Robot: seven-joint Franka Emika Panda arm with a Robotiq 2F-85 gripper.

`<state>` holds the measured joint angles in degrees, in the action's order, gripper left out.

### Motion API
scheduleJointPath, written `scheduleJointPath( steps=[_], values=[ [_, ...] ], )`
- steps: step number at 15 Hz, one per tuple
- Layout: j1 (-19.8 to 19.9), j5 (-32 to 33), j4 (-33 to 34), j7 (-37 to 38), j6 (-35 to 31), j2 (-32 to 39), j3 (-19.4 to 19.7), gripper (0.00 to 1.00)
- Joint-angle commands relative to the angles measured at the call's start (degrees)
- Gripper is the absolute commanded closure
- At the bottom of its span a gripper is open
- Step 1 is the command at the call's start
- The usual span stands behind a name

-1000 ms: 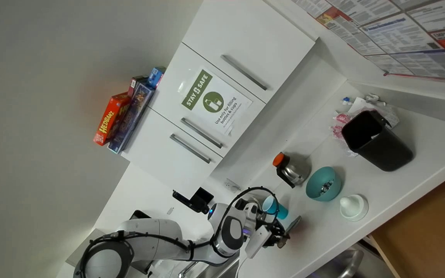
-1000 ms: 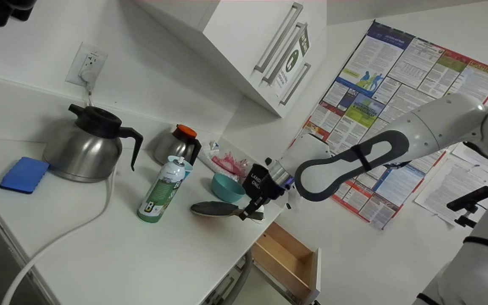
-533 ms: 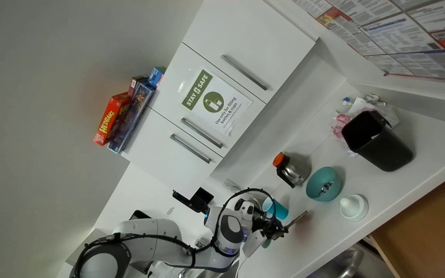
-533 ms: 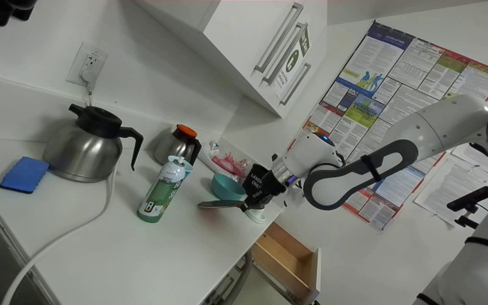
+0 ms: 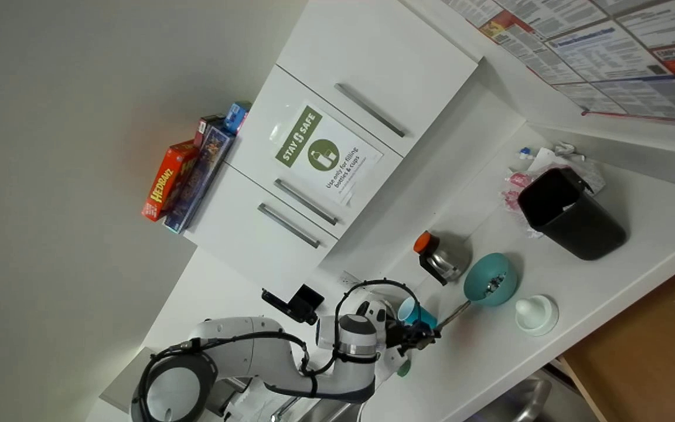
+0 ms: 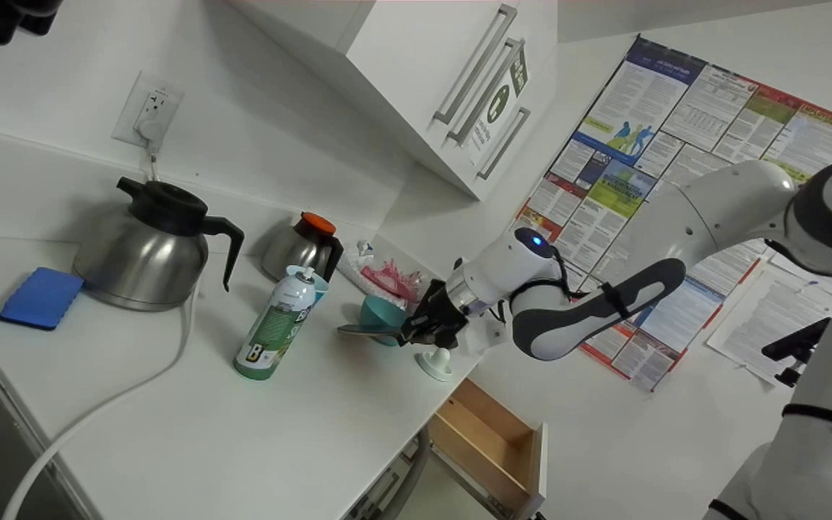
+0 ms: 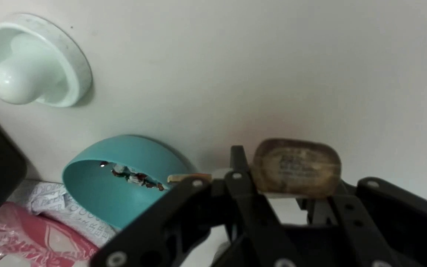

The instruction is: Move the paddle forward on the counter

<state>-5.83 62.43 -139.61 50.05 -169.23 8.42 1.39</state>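
Where the paddle (image 6: 365, 330) enters the gripper (image 7: 289, 174), the fingers (image 7: 245, 189) are clamped on its handle — the butt end shows between them in the wrist view. The paddle is held clear above the counter (image 6: 243, 448), its head nearly edge-on in both exterior views. In an exterior view, the head overlaps the teal bowl (image 6: 383, 312) — contact cannot be determined. The bowl stands between the paddle and the black bin (image 5: 592, 231) in an exterior view.
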Motion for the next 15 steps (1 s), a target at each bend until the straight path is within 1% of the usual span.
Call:
scheduleJointPath(
  steps=[1, 3, 4, 5, 7, 8, 11, 12, 13, 15],
  values=[
    [-4.34, 11.19, 4.67, 14.66, 2.44, 5.36, 0.61, 0.92],
    [-6.00, 15.25, 5.63, 20.38, 3.68, 7.67, 0.30, 0.92],
    [-6.75, 16.56, 5.81, 22.40, 4.37, 8.54, 0.14, 0.64],
    [-7.37, 17.28, 5.71, 23.72, 4.92, 9.04, 0.02, 0.42],
    [-8.46, 17.87, 4.69, 25.16, 6.12, 8.78, -0.19, 0.37],
    [-8.91, 17.44, 3.65, 25.09, 6.84, 7.98, -0.36, 0.32],
    [-9.74, 15.18, -0.22, 23.05, 8.61, 4.20, -1.14, 0.08],
    [-9.79, 14.00, -1.46, 21.94, 9.09, 3.08, -1.53, 0.02],
    [-9.80, 12.42, -2.72, 20.79, 9.87, 1.94, -1.90, 0.00],
    [-10.04, 9.19, -5.13, 18.97, 11.98, -0.71, -2.34, 0.00]
  ],
)
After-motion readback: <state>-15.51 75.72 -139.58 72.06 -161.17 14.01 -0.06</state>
